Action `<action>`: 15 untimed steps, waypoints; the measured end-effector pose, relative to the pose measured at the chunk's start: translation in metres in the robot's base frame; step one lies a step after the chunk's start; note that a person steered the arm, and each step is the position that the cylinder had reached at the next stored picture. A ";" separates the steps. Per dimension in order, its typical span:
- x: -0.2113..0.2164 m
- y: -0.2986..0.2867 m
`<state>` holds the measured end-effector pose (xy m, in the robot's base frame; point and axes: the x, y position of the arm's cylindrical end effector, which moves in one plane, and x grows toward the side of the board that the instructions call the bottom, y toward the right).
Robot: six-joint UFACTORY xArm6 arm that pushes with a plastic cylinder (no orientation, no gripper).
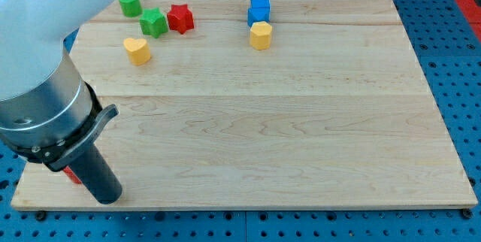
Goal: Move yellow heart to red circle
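The yellow heart lies at the board's upper left. A small piece of a red block shows at the lower left, mostly hidden behind my arm, so its shape cannot be made out. My tip rests near the board's bottom left corner, just right of that red piece and far below the yellow heart.
A green block, a green star and a red star sit above the heart. A blue block and a yellow block touch at top centre. The wooden board ends close below my tip.
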<state>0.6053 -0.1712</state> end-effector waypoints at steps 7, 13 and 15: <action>-0.232 0.088; -0.267 -0.010; -0.259 -0.029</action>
<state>0.3463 -0.1999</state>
